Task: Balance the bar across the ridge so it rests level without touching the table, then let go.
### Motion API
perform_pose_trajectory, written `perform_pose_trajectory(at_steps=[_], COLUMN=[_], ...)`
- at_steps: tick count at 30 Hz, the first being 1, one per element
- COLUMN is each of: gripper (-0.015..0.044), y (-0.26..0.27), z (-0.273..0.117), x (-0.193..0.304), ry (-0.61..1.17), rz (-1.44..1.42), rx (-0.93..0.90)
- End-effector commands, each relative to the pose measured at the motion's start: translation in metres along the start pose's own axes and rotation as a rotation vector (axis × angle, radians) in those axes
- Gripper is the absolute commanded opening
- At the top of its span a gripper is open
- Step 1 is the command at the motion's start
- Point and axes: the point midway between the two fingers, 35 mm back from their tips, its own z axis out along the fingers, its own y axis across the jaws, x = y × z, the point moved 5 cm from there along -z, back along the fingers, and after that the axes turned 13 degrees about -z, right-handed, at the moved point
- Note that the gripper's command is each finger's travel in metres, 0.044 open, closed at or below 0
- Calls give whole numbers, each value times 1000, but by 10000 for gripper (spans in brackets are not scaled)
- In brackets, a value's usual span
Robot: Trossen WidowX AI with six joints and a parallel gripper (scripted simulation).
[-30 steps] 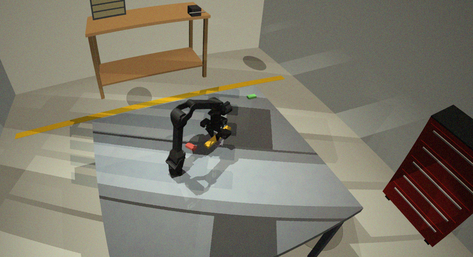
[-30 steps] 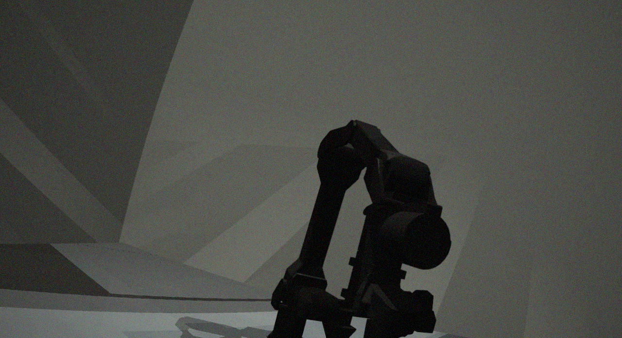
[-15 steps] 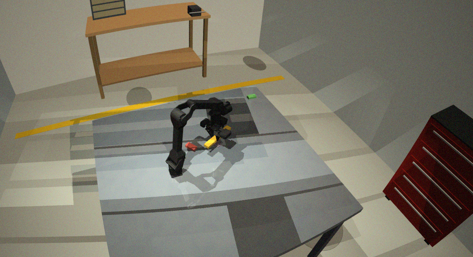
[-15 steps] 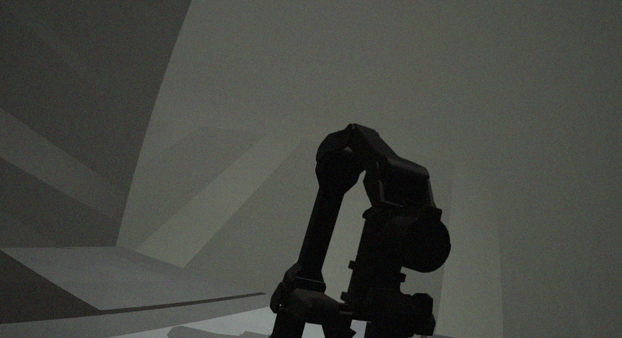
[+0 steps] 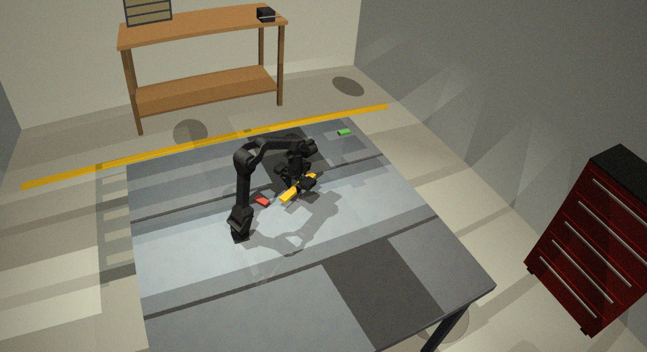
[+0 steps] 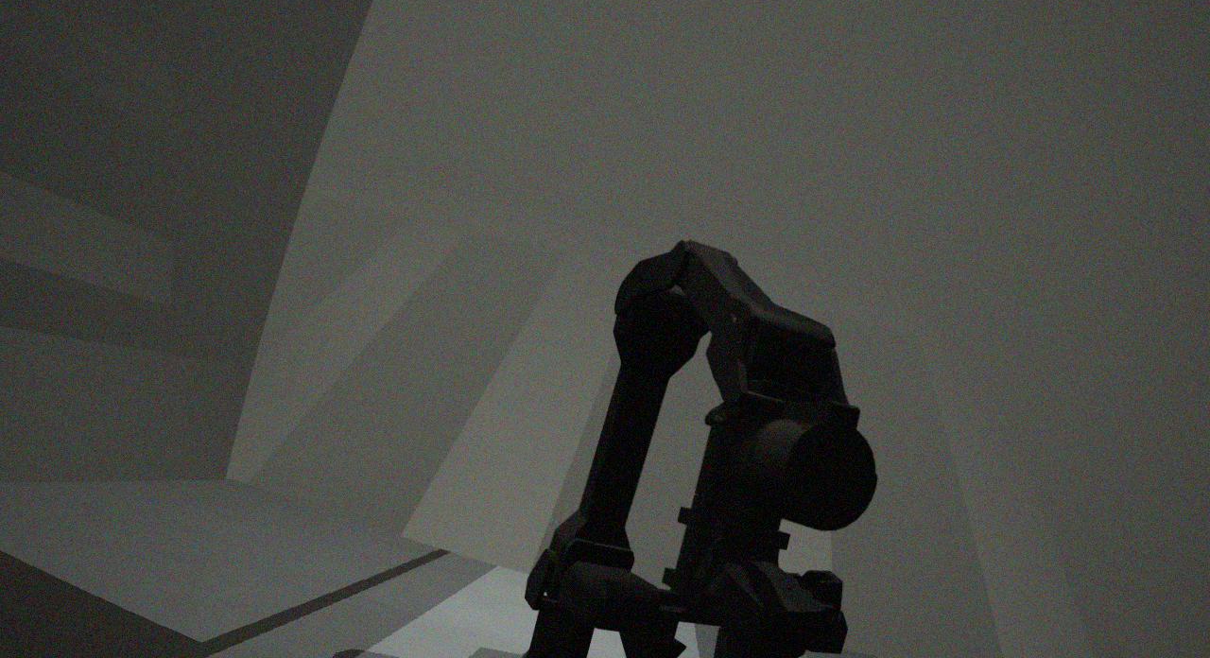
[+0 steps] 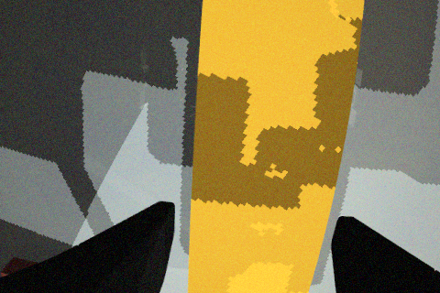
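Note:
The yellow bar [image 5: 286, 195] [image 7: 270, 101] lies aslant near the middle of the grey table [image 5: 362, 268], just right of the arm's base. In the wrist view it runs straight up between my two black fingers. My gripper [image 5: 300, 185] [image 7: 256, 225] points down over the bar's middle and is open: a strip of table shows between each fingertip and the bar's sides. The ridge is hidden under the bar and the gripper, so I cannot tell whether the bar's ends clear the table. In the exterior view only the dark arm [image 6: 744, 417] shows.
A red block [image 5: 261, 200] lies on the table just left of the bar, and its corner shows in the wrist view [image 7: 11, 266]. A green block [image 5: 344, 132] lies near the far right edge. A wooden shelf and a red drawer cabinet stand off the table.

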Motion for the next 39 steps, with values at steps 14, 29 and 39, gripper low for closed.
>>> perform_pose_trajectory(at_steps=[14,29,39], gripper=[440,440,440], y=[-2,0,0], z=[-44,-100,-100], x=[-5,0,0], ry=[0,0,0], rz=[0,0,0], rx=[0,0,0])
